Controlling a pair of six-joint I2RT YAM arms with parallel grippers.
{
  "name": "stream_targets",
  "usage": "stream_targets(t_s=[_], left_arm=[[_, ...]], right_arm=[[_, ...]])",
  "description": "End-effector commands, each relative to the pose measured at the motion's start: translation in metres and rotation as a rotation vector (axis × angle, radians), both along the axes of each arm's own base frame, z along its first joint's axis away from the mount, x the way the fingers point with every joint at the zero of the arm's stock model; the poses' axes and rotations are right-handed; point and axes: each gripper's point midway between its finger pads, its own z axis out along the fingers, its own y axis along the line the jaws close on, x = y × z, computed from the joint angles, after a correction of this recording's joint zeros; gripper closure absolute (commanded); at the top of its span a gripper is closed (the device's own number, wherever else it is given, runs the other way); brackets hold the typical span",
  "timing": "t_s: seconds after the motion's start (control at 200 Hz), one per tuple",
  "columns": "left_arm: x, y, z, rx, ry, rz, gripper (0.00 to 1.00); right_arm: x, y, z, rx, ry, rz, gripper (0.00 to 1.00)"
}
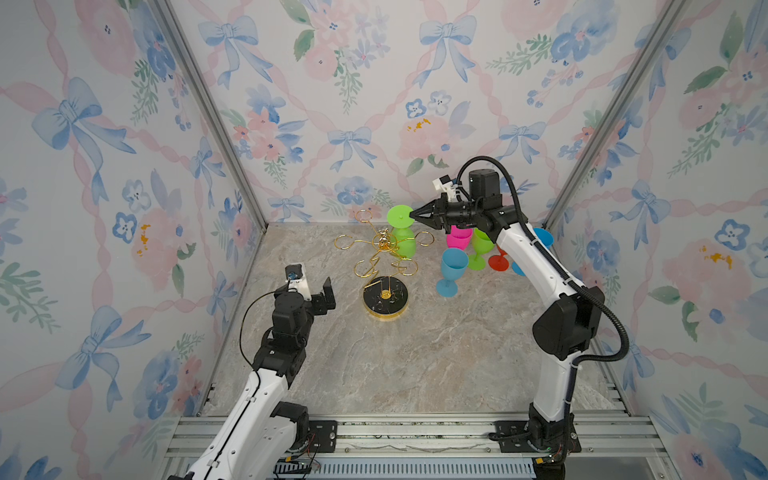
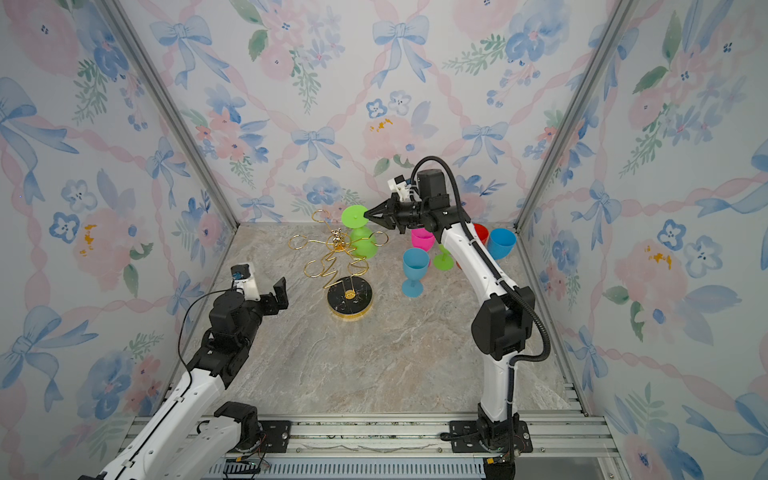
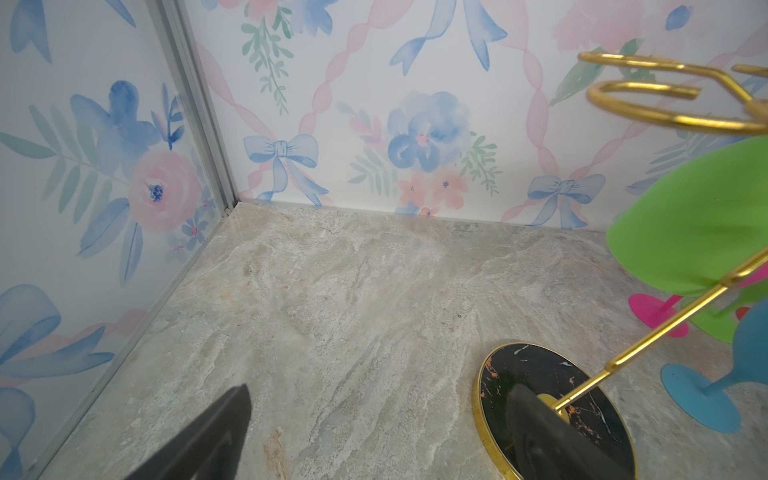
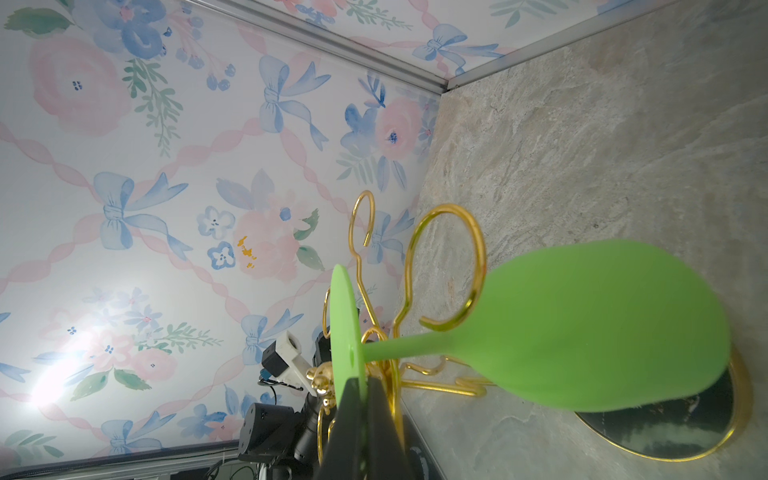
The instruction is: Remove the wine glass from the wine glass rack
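Marble tabletop (image 1: 415,353), flowery walls all round. Beside the top of the wine glass rack (image 1: 382,245), the right gripper (image 1: 413,215) pinches the foot rim of the upside-down green wine glass (image 1: 400,216) — only its wrist view shows the stem right at a loop's mouth. Left of the rack's base, the left gripper (image 3: 380,388) stands spread wide — plainest in its own wrist view.

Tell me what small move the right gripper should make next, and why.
Probably draw the green wine glass sideways, away from the post of the wine glass rack. The right gripper is shut on its foot, and its bowl hangs below a gold loop, so lifting would likely snag.
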Motion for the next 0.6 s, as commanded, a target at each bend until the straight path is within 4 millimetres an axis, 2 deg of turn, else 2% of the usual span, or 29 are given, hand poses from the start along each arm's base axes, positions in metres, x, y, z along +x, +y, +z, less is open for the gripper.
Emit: stream_targets(t_s=[0.0,0.595], left_arm=[[0.000,0.000,-0.002,-0.019,-0.003,-0.002,0.02],[0.000,-0.001,-0.004,-0.028,0.002,-0.008,0.02]], right_arm=[[-0.017,-0.003,0.021,0.015,-0.055,0.032,1.00],[-0.009,-0.046,0.023,-0.009,-0.100,-0.052,1.00]])
